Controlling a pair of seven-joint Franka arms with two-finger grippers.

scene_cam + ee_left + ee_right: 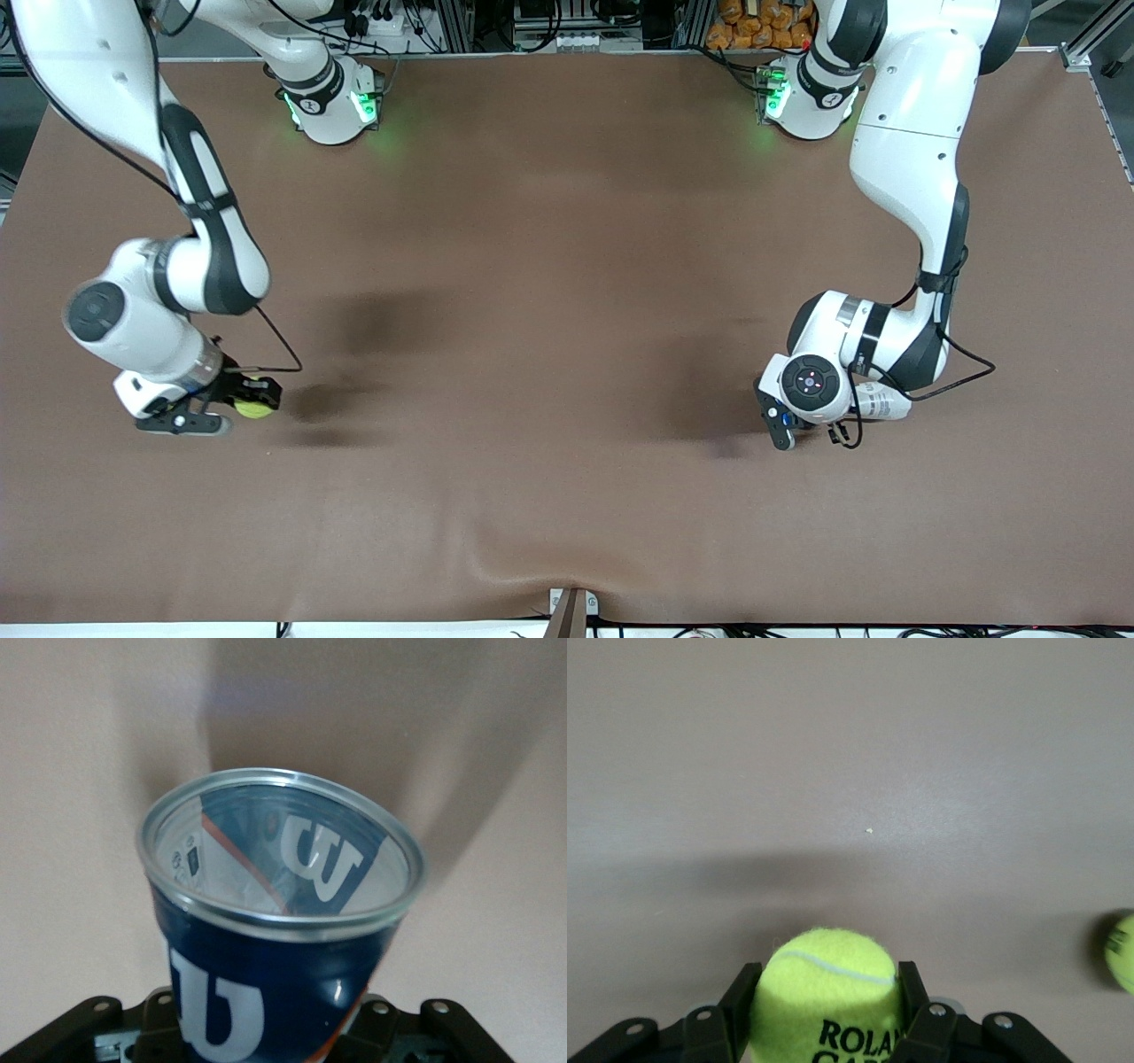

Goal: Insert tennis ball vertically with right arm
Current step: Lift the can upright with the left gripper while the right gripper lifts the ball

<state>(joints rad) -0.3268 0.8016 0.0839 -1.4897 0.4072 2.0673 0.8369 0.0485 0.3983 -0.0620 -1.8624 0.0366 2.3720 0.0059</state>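
My right gripper (251,400) is shut on a yellow-green tennis ball (253,400) and holds it low over the table near the right arm's end. In the right wrist view the ball (826,988) sits between both black fingers (740,997) of the right gripper (824,985). My left gripper (828,427) is shut on a tennis ball can (879,403) over the table toward the left arm's end. In the left wrist view the blue can (266,974) with its silver rim fills the left gripper (266,1032); its open mouth shows no ball inside.
A second tennis ball (1122,952) lies on the brown table (549,354) at the edge of the right wrist view; it does not show in the front view. The two arm bases (332,102) stand along the table's edge farthest from the front camera.
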